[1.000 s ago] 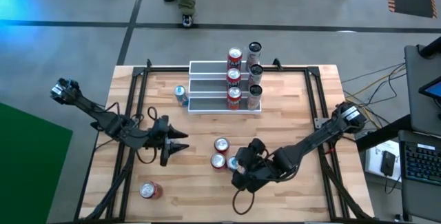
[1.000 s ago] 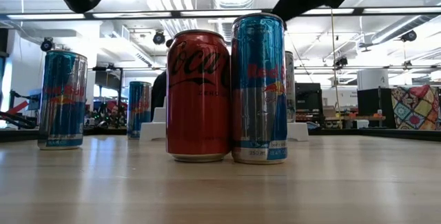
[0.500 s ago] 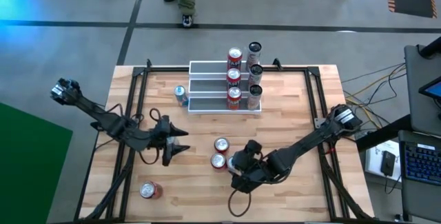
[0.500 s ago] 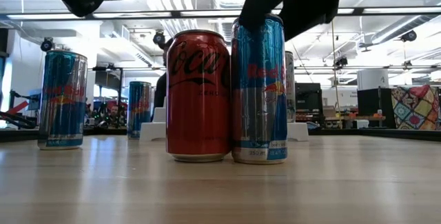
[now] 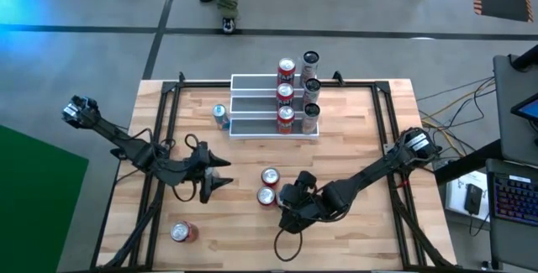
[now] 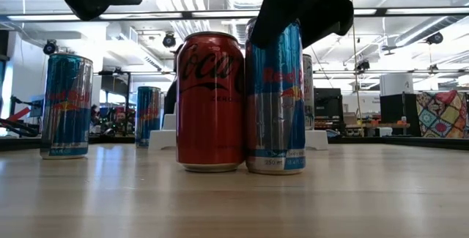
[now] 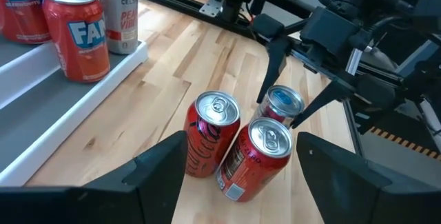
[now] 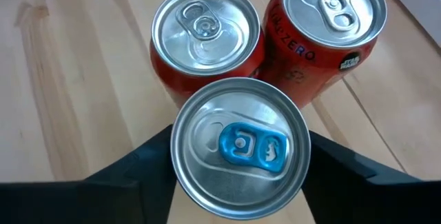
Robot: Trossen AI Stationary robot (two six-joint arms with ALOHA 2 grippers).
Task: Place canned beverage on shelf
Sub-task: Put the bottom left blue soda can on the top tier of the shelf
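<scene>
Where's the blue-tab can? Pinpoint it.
High view: the blue-tab can stands mid-table toward the front, touching two red cans, between the right gripper's fingers.

Between the right pincer's (image 8: 238, 156) matt black fingers, a glossy metal can (image 8: 240, 148) (blue-tabbed lid, brushed sheen); beneath it the table (image 8: 76, 79) is smooth pale wood.

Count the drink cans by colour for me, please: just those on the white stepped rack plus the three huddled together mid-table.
Red round aluminium cans: 5
Slim white cylindrical cans: 3
Blue-and-silver slim can: 1
Total: 9
</scene>
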